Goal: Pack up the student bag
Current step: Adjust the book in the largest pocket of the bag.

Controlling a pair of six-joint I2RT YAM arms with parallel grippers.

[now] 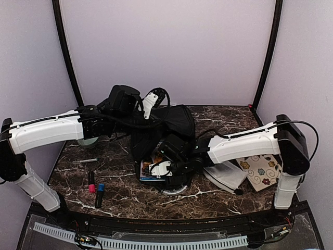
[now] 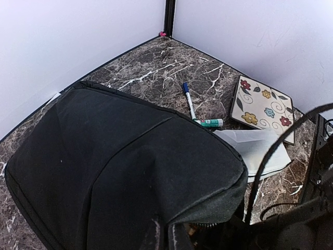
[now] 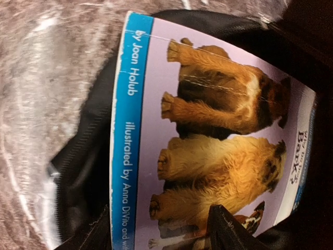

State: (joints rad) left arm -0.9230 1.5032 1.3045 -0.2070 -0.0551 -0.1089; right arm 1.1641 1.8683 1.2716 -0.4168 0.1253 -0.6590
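The black student bag lies mid-table and fills the left wrist view. My left gripper is at the bag's far top edge. In the left wrist view it is shut on a fold of the bag's fabric beside the zipper and holds it up. My right gripper is at the bag's near opening, closing on a children's book with dogs on the cover. In the right wrist view the book lies partly inside the black opening, with one finger on its cover.
A floral notebook and a white pouch lie right of the bag. A blue pen and a green-capped marker lie behind it. A pink marker, a blue marker and a pen lie at the left.
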